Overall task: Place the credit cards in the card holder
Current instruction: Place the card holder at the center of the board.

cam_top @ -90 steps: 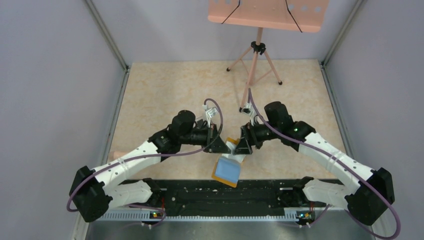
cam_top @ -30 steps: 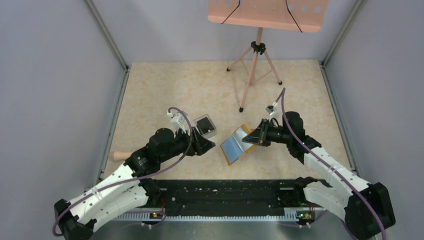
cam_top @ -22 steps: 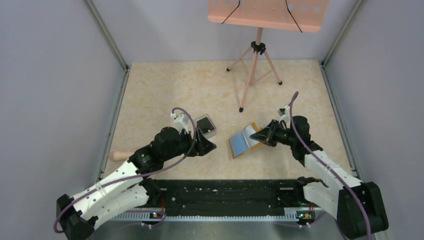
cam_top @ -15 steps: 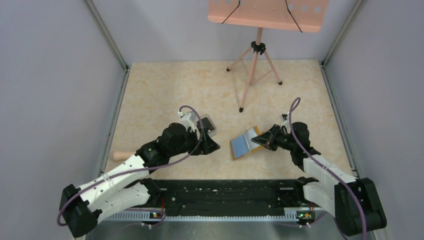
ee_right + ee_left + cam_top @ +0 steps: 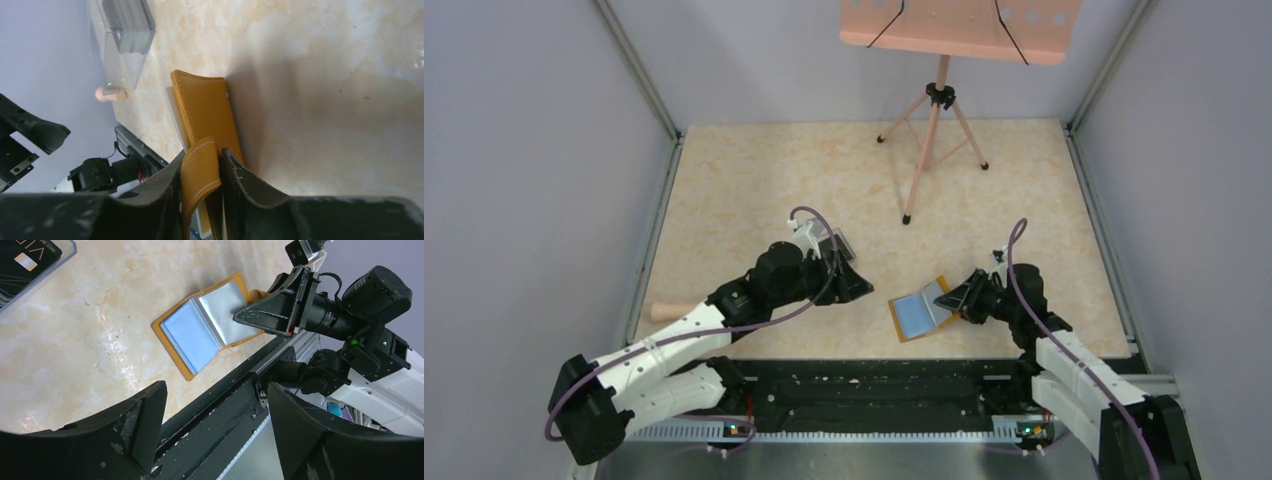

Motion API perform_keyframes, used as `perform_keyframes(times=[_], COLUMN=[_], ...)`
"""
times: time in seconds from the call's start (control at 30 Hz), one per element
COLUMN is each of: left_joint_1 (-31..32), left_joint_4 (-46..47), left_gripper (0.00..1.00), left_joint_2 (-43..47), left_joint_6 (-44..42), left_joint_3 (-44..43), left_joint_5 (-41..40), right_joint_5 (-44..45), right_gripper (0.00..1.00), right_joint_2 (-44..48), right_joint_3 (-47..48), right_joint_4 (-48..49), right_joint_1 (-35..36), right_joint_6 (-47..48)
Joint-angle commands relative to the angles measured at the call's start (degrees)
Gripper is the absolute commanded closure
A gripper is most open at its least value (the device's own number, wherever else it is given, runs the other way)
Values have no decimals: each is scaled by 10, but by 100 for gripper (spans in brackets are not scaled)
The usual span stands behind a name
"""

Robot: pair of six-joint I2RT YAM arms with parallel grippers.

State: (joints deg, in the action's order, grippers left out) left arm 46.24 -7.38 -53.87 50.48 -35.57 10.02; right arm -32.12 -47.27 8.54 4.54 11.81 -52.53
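Note:
The card holder [image 5: 921, 314] is an orange wallet lying open on the table, blue-grey pockets up, also seen in the left wrist view [image 5: 200, 330]. My right gripper [image 5: 957, 300] is low at its right edge. In the right wrist view its jaws [image 5: 202, 152] are shut on the orange clasp tab [image 5: 201, 165]. Dark credit cards [image 5: 22, 260] lie inside a clear plastic box [image 5: 122, 30]. My left gripper [image 5: 854, 285] hovers just right of that box, open and empty [image 5: 214, 390].
A pink music stand [image 5: 939, 100] on a tripod stands at the back. A small wooden peg [image 5: 664, 310] lies by the left wall. The black rail [image 5: 864, 385] runs along the near edge, close to the card holder.
My right arm has carried the card holder down and toward the near edge, and it now lies on the table. My left gripper opened, close to the clear box.

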Motion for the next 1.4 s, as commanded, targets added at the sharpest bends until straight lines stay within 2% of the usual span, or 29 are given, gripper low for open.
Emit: perform_keyframes(times=[0.0,0.17,0.23,0.33,0.47,0.7,0.83,1.0,1.07,1.23,1.37], left_joint_1=[2,1,1,2,2,3,3,13,22,45,58], left_joint_4=[40,50,36,14,-14,-78,-94,-38,-23,14,29], left_gripper=[21,21,21,18,17,17,18,24,30,45,60], left_joint_2=[-7,-7,-13,-24,-29,-47,-85,-154,-191,-289,-358], left_joint_6=[10,21,26,23,25,20,23,38,39,48,51], left_joint_3=[4,10,4,-3,-5,-33,-57,-68,-82,-136,-184], left_joint_5=[17,26,26,38,30,2,7,47,58,80,85], right_joint_5=[16,38,61,99,137,153,145,212,216,162,169], right_gripper=[66,45,35,25,21,20,32,54,65,79,82], right_joint_2=[5,-6,-8,4,39,73,72,65,51,-20,-77], right_joint_3=[-6,6,27,53,99,134,169,234,249,236,245], right_joint_4=[-60,-94,-144,-201,-272,-326,-342,-366,-359,-284,-267], right_joint_1=[-2,-2,-2,-1,-2,0,14,95,122,159,183], right_joint_6=[35,52,77,102,124,117,131,143,146,130,128])
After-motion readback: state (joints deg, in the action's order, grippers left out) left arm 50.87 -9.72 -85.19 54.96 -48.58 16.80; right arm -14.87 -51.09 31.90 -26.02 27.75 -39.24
